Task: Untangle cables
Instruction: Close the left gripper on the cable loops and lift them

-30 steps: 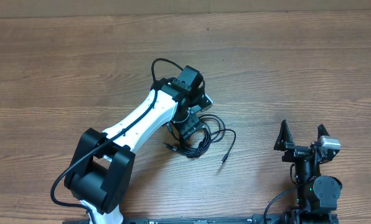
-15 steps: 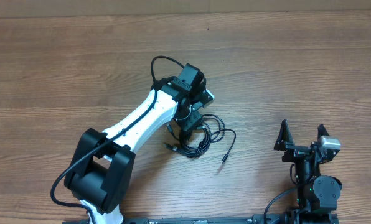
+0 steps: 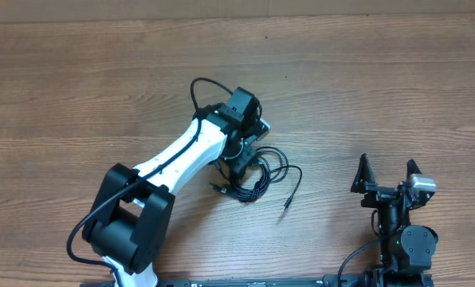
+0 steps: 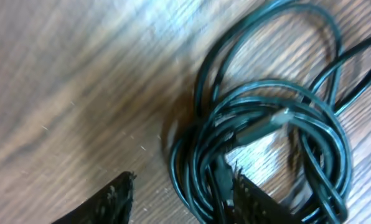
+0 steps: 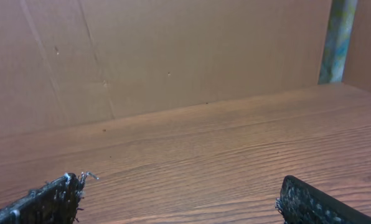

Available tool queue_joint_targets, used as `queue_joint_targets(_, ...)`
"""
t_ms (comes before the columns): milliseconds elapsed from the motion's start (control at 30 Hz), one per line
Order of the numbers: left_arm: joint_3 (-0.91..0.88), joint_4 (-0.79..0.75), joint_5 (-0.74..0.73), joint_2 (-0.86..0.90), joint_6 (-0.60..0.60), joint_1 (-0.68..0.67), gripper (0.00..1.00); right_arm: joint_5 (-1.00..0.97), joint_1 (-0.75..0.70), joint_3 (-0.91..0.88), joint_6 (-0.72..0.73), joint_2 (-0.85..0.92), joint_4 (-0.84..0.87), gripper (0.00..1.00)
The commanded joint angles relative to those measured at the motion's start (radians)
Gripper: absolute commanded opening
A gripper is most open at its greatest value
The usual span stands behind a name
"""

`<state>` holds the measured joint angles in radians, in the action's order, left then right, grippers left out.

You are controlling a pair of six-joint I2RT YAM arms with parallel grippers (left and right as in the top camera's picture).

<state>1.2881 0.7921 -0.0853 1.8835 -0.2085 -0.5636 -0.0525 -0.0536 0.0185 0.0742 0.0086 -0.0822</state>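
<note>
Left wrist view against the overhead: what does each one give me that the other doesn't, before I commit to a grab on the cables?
Only left wrist: the left tool, jaws apart, straddling the edge strands of the cables, and a plug lying across the coils. Only overhead: the whole left arm, the right tool open and parked well away, and one loose end trailing out of the bundle. Both: the cables, knotted together on the wooden table.
</note>
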Motion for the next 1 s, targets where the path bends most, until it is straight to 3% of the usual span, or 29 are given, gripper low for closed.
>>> queue_joint_targets(0,-0.061,-0.047,-0.003,0.011,0.066,-0.001,0.51,-0.006,-0.003,-0.01,0.003,-0.005,0.005,1.0)
queue_joint_targets(200,-0.077,-0.107,0.01,0.011,0.165,0.008,0.48,-0.006,-0.003,-0.01,0.003,-0.005,0.005,1.0)
queue_joint_targets(333,-0.078,-0.119,0.01,0.026,0.168,0.008,0.41,-0.006,-0.003,-0.01,0.003,-0.005,0.005,1.0)
queue_joint_targets(433,-0.078,-0.113,0.009,0.046,0.172,0.008,0.3,-0.006,-0.003,-0.01,0.003,-0.005,0.005,1.0)
queue_joint_targets(700,-0.078,-0.056,0.007,0.095,0.171,0.008,0.33,-0.006,-0.003,-0.01,0.003,-0.005,0.005,1.0)
queue_joint_targets(767,-0.078,-0.055,-0.002,0.095,0.172,0.008,0.46,-0.006,-0.003,-0.01,0.003,-0.005,0.005,1.0)
queue_joint_targets(800,-0.078,-0.055,-0.021,0.095,0.172,0.008,0.64,-0.006,-0.003,-0.01,0.003,-0.005,0.005,1.0)
queue_joint_targets(933,-0.078,-0.057,-0.119,0.098,0.171,0.008,0.72,-0.006,-0.003,-0.01,0.003,-0.005,0.005,1.0)
queue_joint_targets(967,-0.078,-0.057,-0.125,0.099,0.171,0.008,0.96,-0.006,-0.003,-0.01,0.003,-0.005,0.005,1.0)
